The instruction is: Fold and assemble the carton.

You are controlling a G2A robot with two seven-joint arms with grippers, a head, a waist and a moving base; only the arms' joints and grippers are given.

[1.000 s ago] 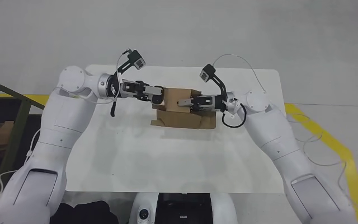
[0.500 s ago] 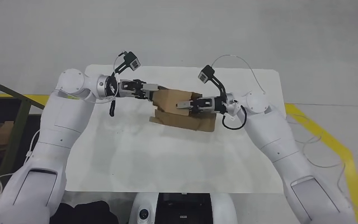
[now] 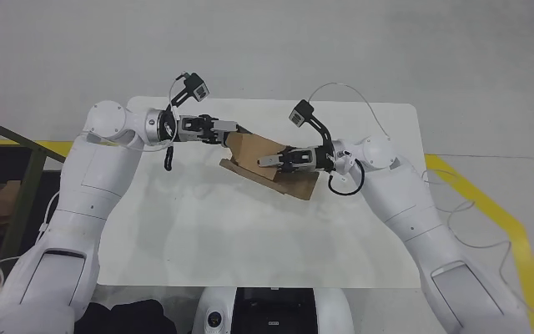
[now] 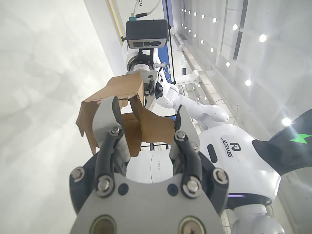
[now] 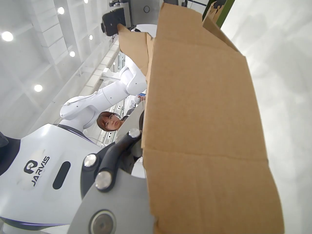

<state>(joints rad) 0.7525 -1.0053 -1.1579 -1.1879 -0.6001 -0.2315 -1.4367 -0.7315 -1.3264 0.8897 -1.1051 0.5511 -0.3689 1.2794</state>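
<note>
Plainly, right gripper [image 3: 265,159] clamps tilted carton [image 3: 243,148]; left gripper [image 4: 146,104] spread astride its edge

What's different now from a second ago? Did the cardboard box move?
The carton has turned from square to slanted across the table. Its end at the left gripper swung away from the robot, and that gripper went with it. The right gripper stayed at the carton's other end.

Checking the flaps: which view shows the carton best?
Left wrist view: the carton shows its open end and loose flaps, right at the left claw. Top view gives its tilted outline over the table. Right wrist view gives one flat panel, close up.
</note>
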